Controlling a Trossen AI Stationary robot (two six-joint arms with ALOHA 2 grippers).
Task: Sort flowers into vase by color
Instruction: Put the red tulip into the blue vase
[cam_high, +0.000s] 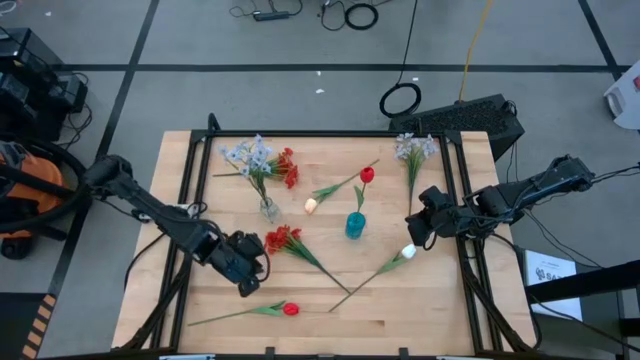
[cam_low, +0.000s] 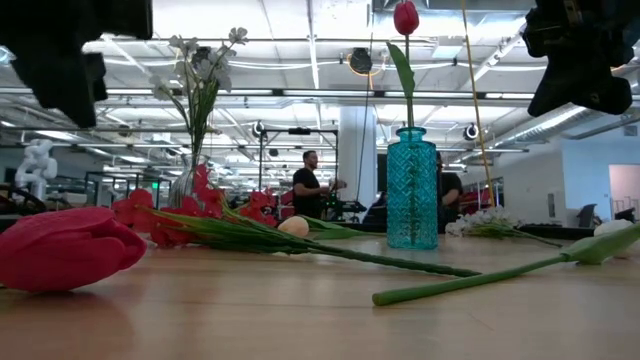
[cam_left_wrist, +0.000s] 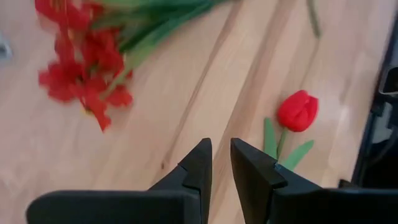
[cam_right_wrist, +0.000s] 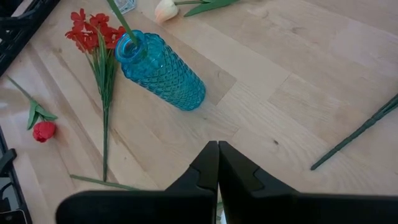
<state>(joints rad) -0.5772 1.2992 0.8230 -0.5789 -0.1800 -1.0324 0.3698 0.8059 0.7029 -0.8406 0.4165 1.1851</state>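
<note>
On the pale wooden plank surface (cam_high: 200, 290), a blue cut-glass vase (cam_high: 355, 226) stands upright near the middle, holding one red rosebud on a green stem (cam_high: 366, 176). Further back and to its left a clear glass vase (cam_high: 268, 209) holds a bunch of pale blue-white sprays (cam_high: 250, 155), with red blossoms lying loose beside it.

Other flowers lie loose. A red cluster on a long green stem (cam_high: 283, 239) rests between the two vases and the front edge. A second red rosebud with green leaves (cam_high: 290, 309) lies near the front edge. A cream bud (cam_high: 311, 205) lies on its side just left of the blue vase, its stem running back and to the right. A white bud on a long green stem (cam_high: 407, 252) lies to the right of the blue vase, and another pale blue-white spray (cam_high: 414, 148) lies at the back right.

The left claw (cam_high: 247, 275) hovers over the front left part, just beside the red cluster, clenched nearly together with only a narrow slit between its dark fingers (cam_left_wrist: 199, 165) and nothing held. The right claw (cam_high: 412, 232) hangs at the right, just above the white bud, its fingers (cam_right_wrist: 208, 165) clenched together and empty.
</note>
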